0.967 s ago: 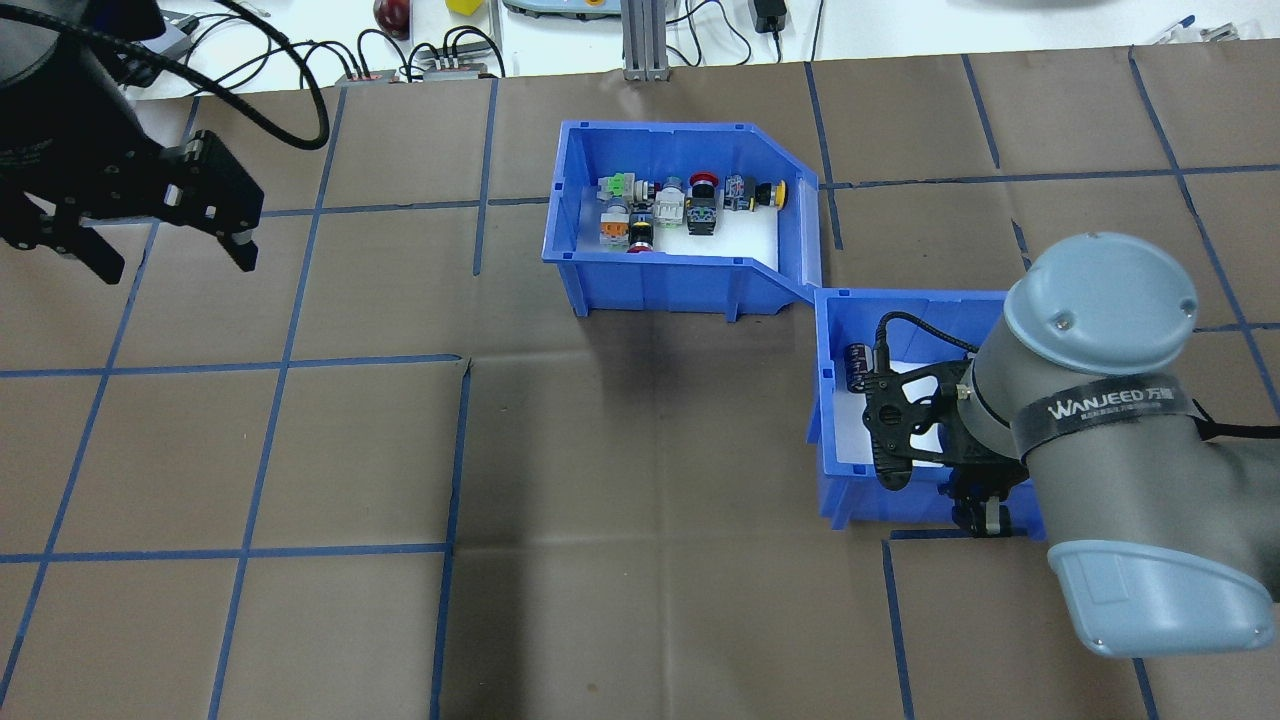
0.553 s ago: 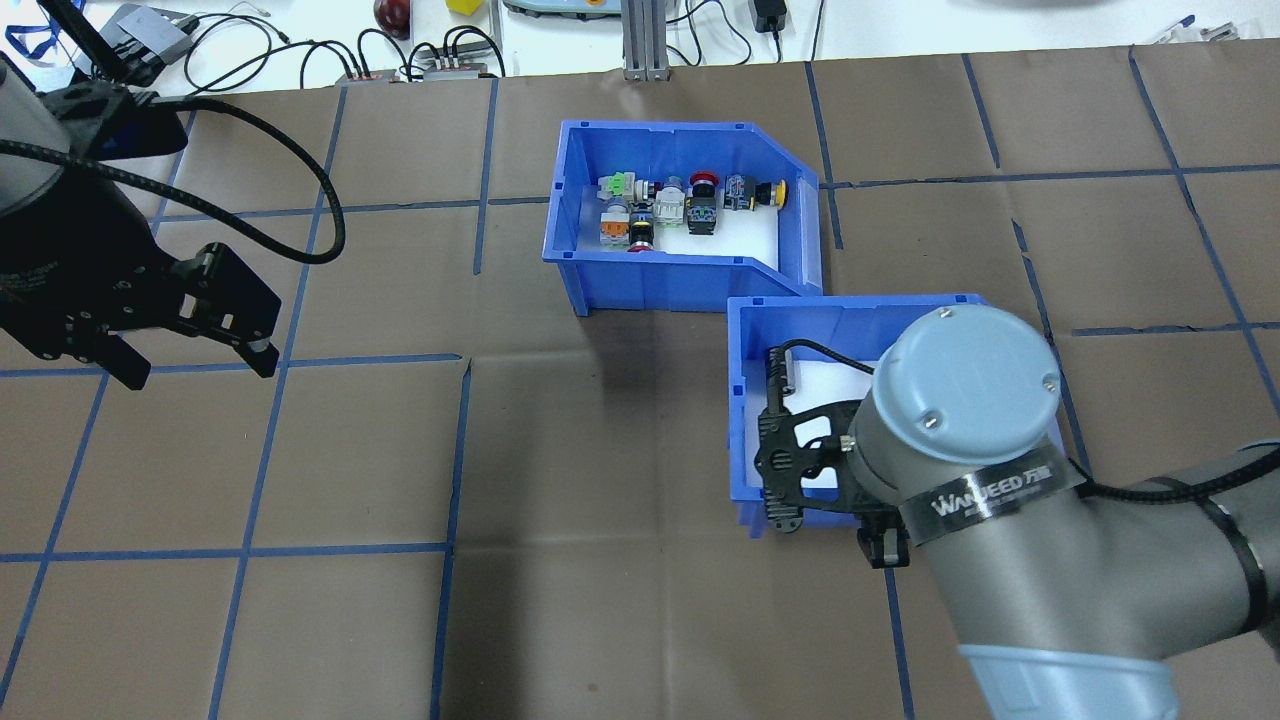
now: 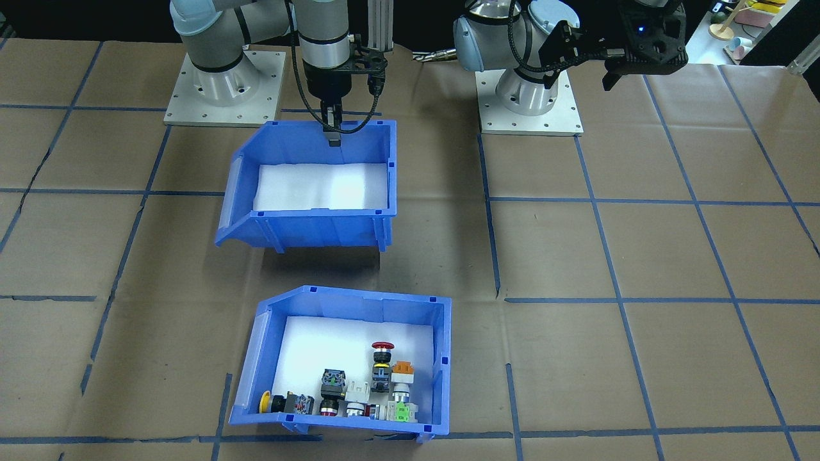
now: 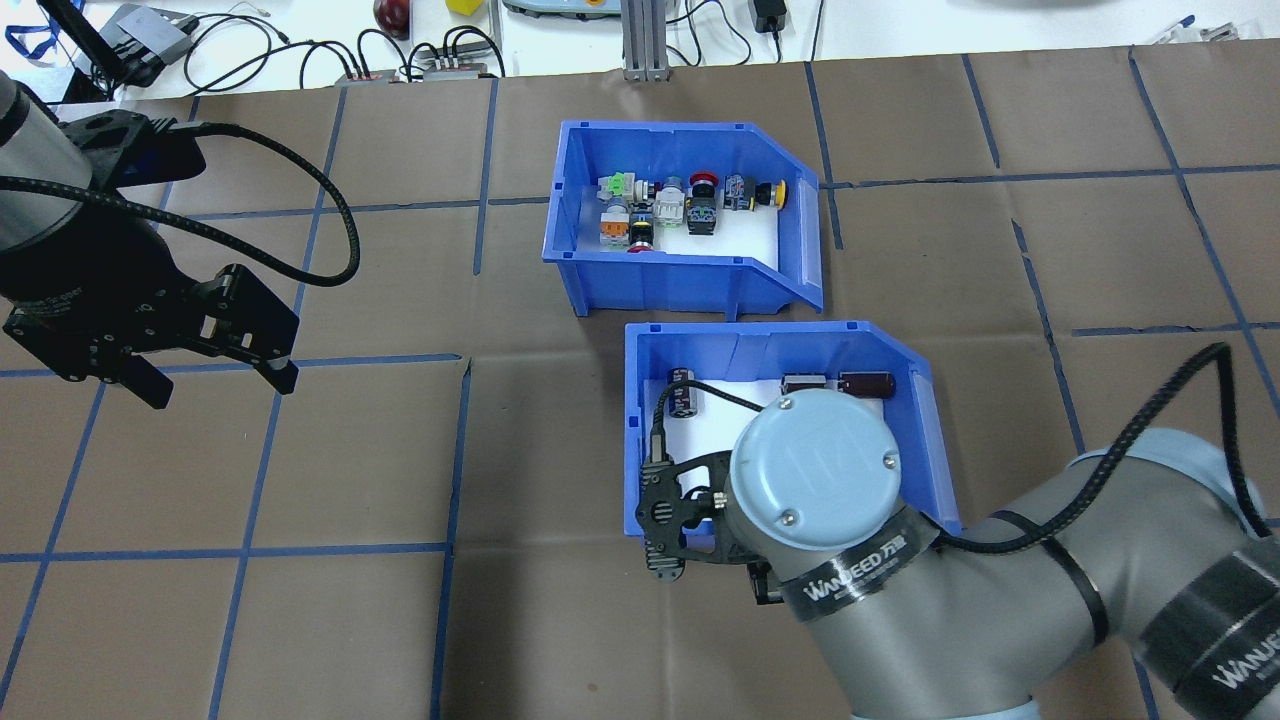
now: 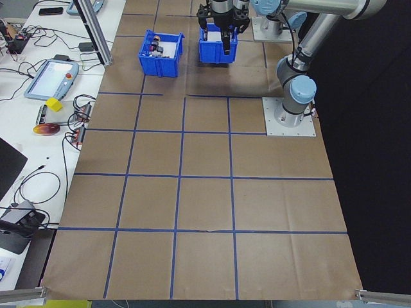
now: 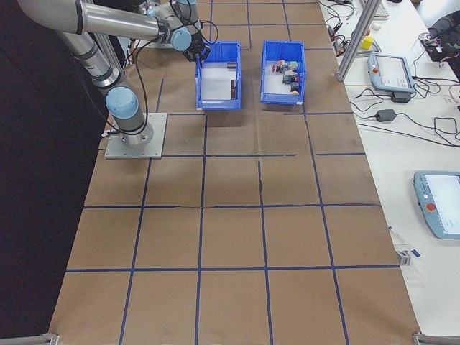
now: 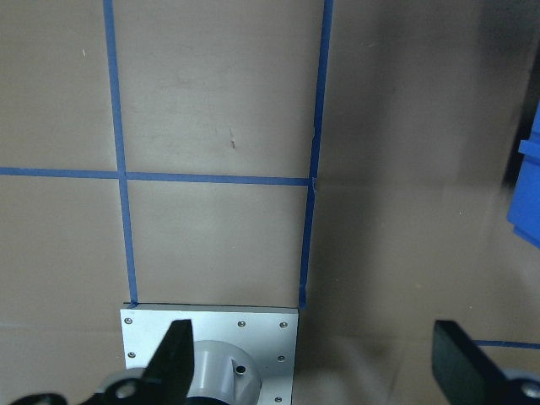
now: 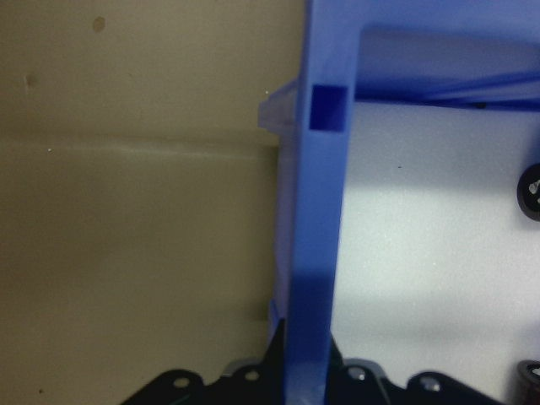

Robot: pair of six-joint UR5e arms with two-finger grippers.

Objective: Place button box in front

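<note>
the button box (image 4: 680, 225) lies straight beyond the right hand (image 3: 332, 131), which is clamped on the other bin's (image 4: 780, 400) near wall; the left hand (image 4: 215, 375) hangs apart, farther off.

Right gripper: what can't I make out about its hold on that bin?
- Right gripper fingertips on second bin: overhead, wrist covers them; wrist view's bottom edge cuts them off.
- Second bin's dark cylinders: front-facing, its wall hides them.
- Button box switch markings: too small.
</note>
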